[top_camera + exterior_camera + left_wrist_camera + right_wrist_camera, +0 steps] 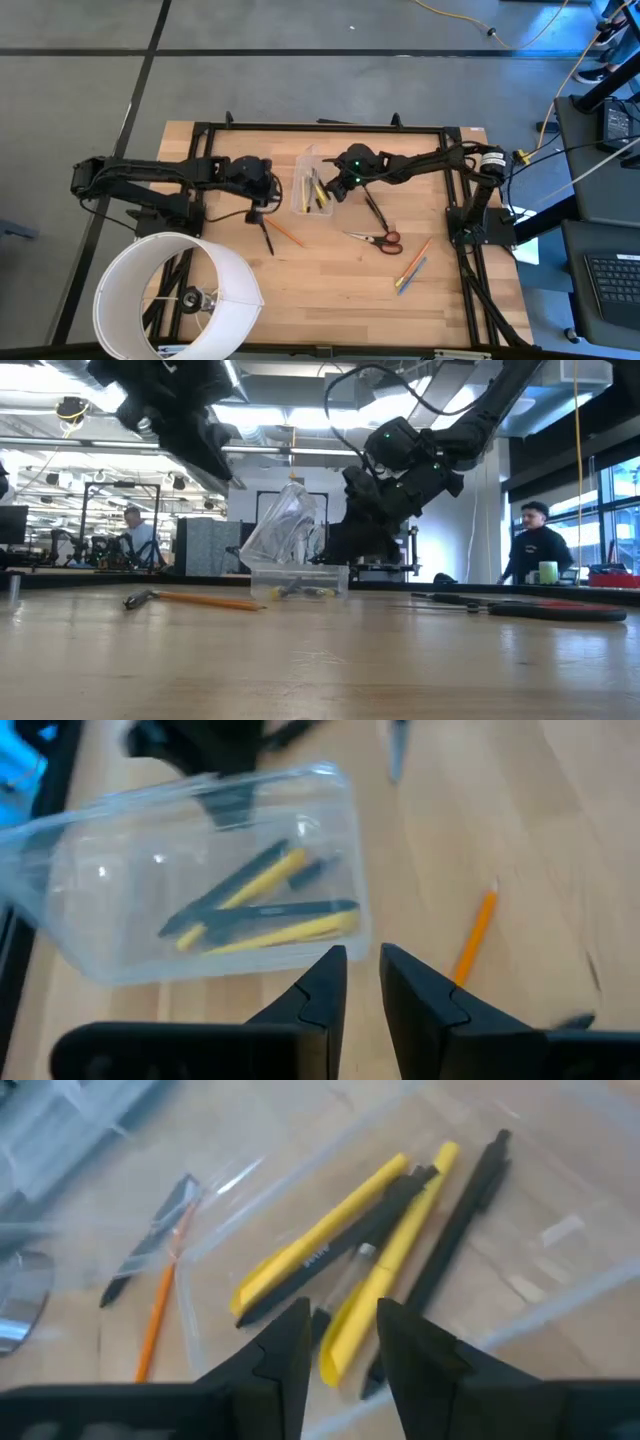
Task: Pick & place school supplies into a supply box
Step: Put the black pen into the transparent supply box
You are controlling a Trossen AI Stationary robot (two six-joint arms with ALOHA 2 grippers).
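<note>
Surface: pale wooden table [330, 290] inside a black frame, grey floor around it. Beyond the far edge, an open workshop with ceiling lights; one person [533, 542] stands at the right of the low view, another [133, 532] sits far back at the left.

Supply box [312, 185]: clear plastic, lid tipped up, sitting between the two grippers. Inside lie yellow and black pens [370, 1255], bunched together and crossing.

Right gripper [340, 1342]: hangs directly over the open box, fingers slightly parted with a narrow gap, pinching nothing; the pens lie just beyond the fingertips.

Left gripper [363, 982]: raised beside the box, fingers nearly together with a thin gap, empty. The box wall sits just ahead of its tips; an orange pencil [474, 934] lies on the wood off to one side.

Loose on the table: a black pen [267, 236] touching that orange pencil, red-handled scissors [377, 238], another black pen [375, 211] near the right gripper, and an orange and blue pair [411, 265] close side by side.

Large white cylinder [176, 297] stands at the near left corner, partly covering the frame.
</note>
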